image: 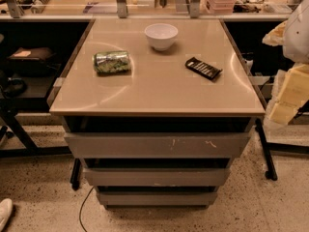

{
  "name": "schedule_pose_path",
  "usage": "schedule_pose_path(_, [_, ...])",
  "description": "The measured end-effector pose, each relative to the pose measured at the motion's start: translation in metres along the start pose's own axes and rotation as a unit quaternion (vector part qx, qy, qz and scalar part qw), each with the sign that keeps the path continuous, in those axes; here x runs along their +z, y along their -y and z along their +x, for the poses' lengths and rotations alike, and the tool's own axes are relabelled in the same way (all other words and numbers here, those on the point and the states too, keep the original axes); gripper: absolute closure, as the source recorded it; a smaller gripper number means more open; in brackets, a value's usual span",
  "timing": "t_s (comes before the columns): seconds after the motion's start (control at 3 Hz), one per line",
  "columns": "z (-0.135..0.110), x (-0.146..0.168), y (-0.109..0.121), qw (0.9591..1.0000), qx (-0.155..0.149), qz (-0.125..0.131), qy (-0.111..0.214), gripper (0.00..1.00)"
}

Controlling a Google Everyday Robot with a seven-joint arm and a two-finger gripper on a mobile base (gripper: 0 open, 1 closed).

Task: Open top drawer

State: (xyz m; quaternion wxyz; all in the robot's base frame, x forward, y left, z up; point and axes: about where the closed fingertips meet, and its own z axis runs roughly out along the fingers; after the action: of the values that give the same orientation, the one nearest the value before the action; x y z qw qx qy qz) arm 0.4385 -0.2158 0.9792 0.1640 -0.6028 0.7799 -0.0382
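Note:
The top drawer (157, 145) is the widest grey front, just under the beige cabinet top (159, 88). Its flat handleless face has small white scratches right of centre. A dark gap shows between it and the top; its interior is hidden. Two narrower grey drawer fronts (157, 176) (157, 198) sit below it. My gripper (288, 98) shows as pale yellowish blocks at the right edge of the view, right of the cabinet and above drawer height, apart from the drawer front. The white arm (298, 28) rises above it.
On the cabinet top stand a white bowl (161, 35) at the back, a crushed green can (112, 62) lying at the left and a flat black device (203, 68) at the right. Dark desk legs (264, 149) flank the cabinet. A cable (83, 207) lies on the speckled floor.

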Motion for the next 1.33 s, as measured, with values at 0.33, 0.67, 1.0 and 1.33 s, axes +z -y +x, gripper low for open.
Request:
schedule_pose_path(0.33, [0.000,0.000,0.000,1.0000,0.000,0.000,0.000,0.00])
schedule_pose_path(0.67, [0.001,0.012,-0.007,1.0000,-0.004,0.001,-0.006,0.00])
schedule_pose_path(1.0, [0.009,0.057,-0.026,0.9996,-0.014,-0.019,0.015,0.00])
schedule_pose_path(1.33, [0.019,0.110,-0.050,0.9976,-0.030,-0.033,0.052,0.00])
